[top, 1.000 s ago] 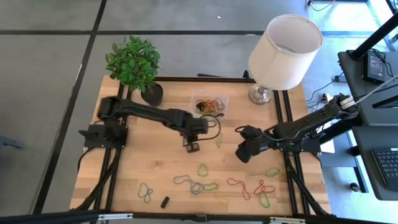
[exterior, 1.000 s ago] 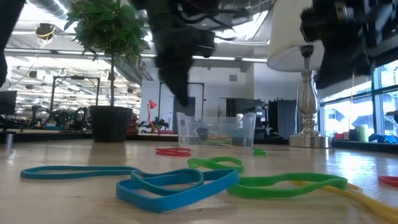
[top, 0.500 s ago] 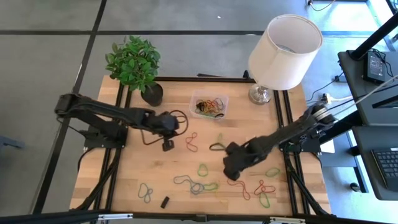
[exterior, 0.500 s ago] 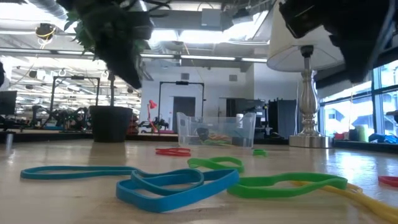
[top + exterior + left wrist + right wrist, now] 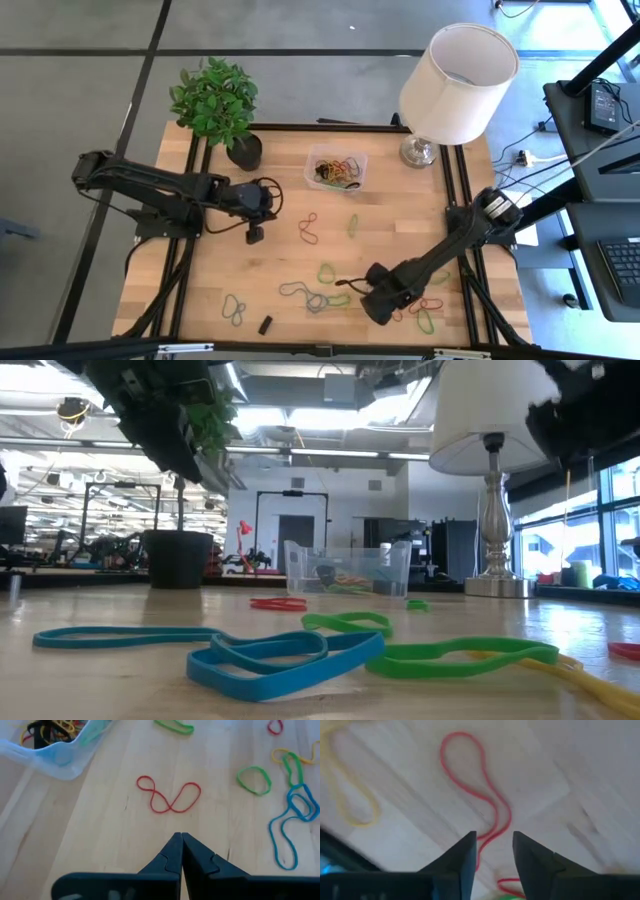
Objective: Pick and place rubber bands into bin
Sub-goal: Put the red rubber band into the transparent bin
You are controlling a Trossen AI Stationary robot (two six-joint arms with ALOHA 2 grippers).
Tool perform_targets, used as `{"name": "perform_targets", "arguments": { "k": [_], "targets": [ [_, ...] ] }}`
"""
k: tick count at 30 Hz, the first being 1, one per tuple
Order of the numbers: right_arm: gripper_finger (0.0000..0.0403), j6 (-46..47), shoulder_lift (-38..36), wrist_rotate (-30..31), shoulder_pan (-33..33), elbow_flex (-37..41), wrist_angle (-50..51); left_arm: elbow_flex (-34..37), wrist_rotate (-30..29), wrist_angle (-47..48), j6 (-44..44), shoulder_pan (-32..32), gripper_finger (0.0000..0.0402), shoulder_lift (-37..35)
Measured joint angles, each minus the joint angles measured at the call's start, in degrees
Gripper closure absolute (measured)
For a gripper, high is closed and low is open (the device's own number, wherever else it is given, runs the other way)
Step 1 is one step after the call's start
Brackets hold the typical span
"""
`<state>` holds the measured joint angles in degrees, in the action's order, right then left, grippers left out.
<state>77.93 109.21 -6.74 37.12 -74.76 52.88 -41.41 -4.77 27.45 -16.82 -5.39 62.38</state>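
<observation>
Red band [image 5: 485,795] flat on the surface near the front edge, well apart from the bin [image 5: 336,169] at the back. Right gripper [image 5: 493,850] poised over it, jaws opening: pick step. Next: lower, close. Left gripper [image 5: 181,851] waiting mid-surface, jaws shut, empty.

From above, the right gripper [image 5: 372,303] hung low over the rubber bands [image 5: 330,285] at the near side of the wooden table [image 5: 280,270], the left gripper [image 5: 255,235] waited on the left, and the bin [image 5: 337,170] sat far back between the plant [image 5: 216,100] and the lamp [image 5: 455,75].
</observation>
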Motion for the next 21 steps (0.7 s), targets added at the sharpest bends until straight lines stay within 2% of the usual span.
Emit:
{"name": "perform_targets", "arguments": {
  "k": [6,12,15,21],
  "targets": [
    [0.0252,2.86,2.99,0.20,0.11,0.00,-1.53,0.02,-0.01,1.06,0.02,-0.59,0.0400,0.10],
    [0.0253,2.96,6.97,-0.40,0.04,-0.35,-2.09,0.02,1.34,1.03,0.00,-0.59,0.0400,0.10],
    [0.0283,3.67,8.18,-0.98,0.00,-0.48,-2.52,0.02,3.23,1.04,-0.42,-0.59,0.0400,0.10],
    [0.0390,5.88,7.74,-0.45,-0.84,-0.10,-2.77,0.02,2.97,1.06,-0.93,-1.42,0.0400,0.10]
  ]
}}
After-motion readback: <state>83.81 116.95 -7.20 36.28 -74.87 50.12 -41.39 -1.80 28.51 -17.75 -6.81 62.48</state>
